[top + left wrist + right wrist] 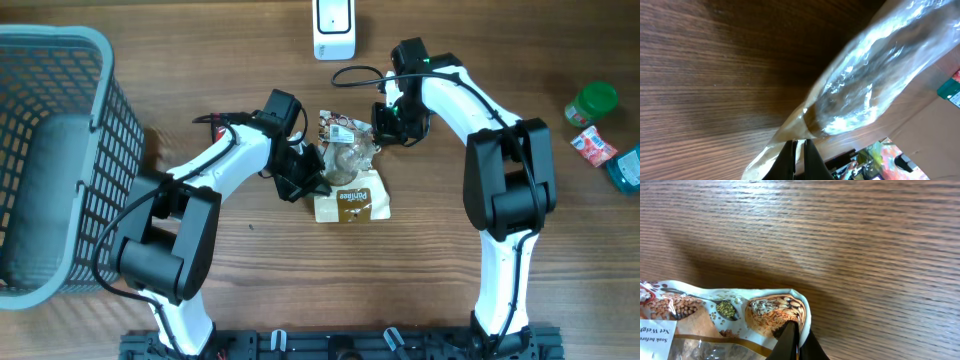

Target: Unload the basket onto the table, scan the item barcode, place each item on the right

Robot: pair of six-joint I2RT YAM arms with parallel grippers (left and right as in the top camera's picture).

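Pinching the bag (pixel 350 172) from two sides, we have both arms meeting at the middle of the table (pixel 250 60). Our left gripper (pixel 308 178) is clamped on the bag's edge. In the left wrist view its dark fingers (pixel 786 162) press together on a thin fold of film, and the clear, shiny body of the bag (pixel 865 85) stretches up and away from the fingertips, with a dark shadow on the wood beside it.

Our right gripper (pixel 383 128) is closed on the opposite end. In the right wrist view its fingertips (pixel 789 339) nip the printed corner of the bag (pixel 715 315), where pictures of grains and pulses show just to the left of the fingers.

So the bag lies between the two grippers, touching both. We cannot make out a barcode on it.

A white scanner (pixel 333 28) stands beyond the right gripper, near the table's far edge. A grey basket (pixel 90 60) sits well out to the left of the left gripper. A green-lidded jar (pixel 592 103) and a red packet (pixel 594 146) lie far off on the right gripper's outer side.
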